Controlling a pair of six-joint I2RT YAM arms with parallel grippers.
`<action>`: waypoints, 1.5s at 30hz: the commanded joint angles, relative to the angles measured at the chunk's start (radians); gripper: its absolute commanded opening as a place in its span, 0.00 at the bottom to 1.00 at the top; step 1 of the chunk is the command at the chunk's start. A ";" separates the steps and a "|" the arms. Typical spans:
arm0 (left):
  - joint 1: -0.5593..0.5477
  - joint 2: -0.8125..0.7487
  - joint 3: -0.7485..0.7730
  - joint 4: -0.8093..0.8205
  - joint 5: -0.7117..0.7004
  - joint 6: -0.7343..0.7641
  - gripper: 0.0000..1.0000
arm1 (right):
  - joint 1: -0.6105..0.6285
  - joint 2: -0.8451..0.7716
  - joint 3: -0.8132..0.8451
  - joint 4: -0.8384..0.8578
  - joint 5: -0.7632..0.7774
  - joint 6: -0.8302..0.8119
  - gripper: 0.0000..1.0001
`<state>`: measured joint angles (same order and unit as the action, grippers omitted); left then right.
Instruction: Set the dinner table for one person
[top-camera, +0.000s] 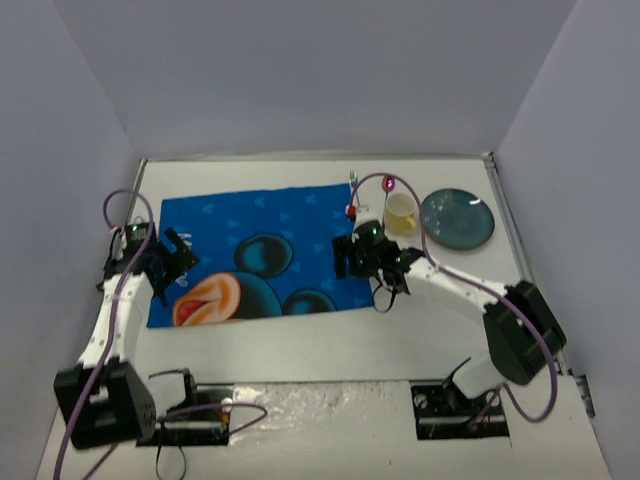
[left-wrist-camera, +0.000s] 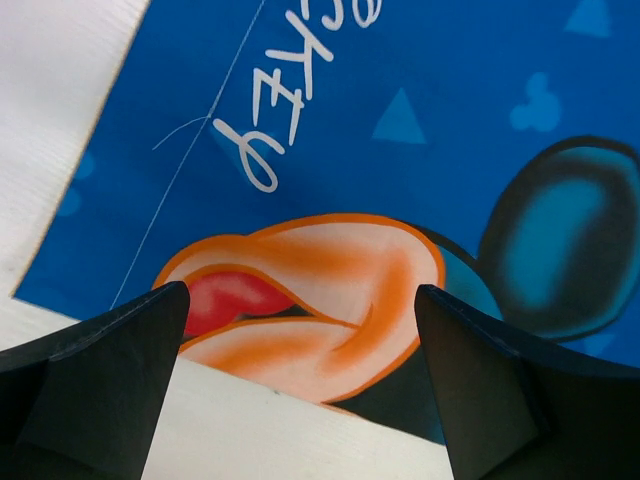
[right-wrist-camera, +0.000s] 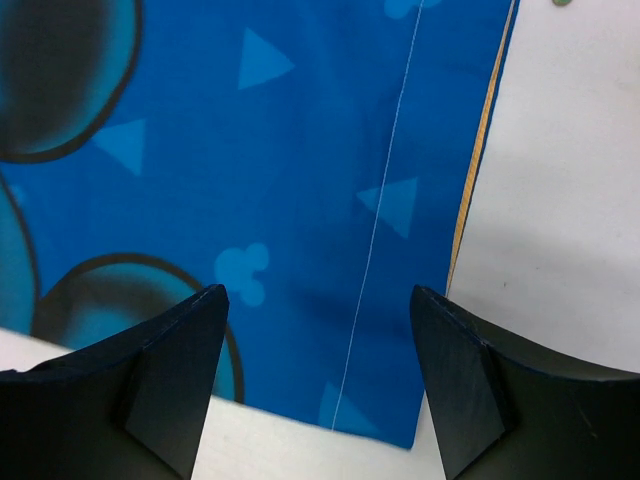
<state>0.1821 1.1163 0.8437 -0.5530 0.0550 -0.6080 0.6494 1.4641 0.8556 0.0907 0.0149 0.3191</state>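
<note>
Top external: left gripper (top-camera: 180, 262), jaws apart and empty, over near-left corner of blue mat (top-camera: 270, 250). Mat's long axis runs left-right across dinner table (top-camera: 300, 345). Right gripper (top-camera: 343, 260), also apart and empty, at mat's right edge. Cup (top-camera: 400, 213), then plate (top-camera: 456, 218), sit off-mat toward table's far-right corner, so right arm is nearer; likely its reach. Wrist views show only mat and tabletop, no cup or plate.
</note>
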 joint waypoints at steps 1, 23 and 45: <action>-0.037 0.154 0.044 0.114 -0.096 -0.069 0.93 | -0.025 0.107 0.066 0.064 -0.004 0.015 0.69; -0.007 0.832 0.455 0.123 -0.268 -0.094 0.91 | -0.081 0.452 0.107 0.232 -0.063 0.082 0.62; 0.067 0.962 0.883 0.021 -0.199 0.134 0.92 | -0.082 0.459 0.351 0.155 -0.060 0.052 0.60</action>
<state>0.2436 2.1841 1.7021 -0.4847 -0.1561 -0.5237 0.5636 2.0206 1.2115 0.3285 -0.0638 0.3920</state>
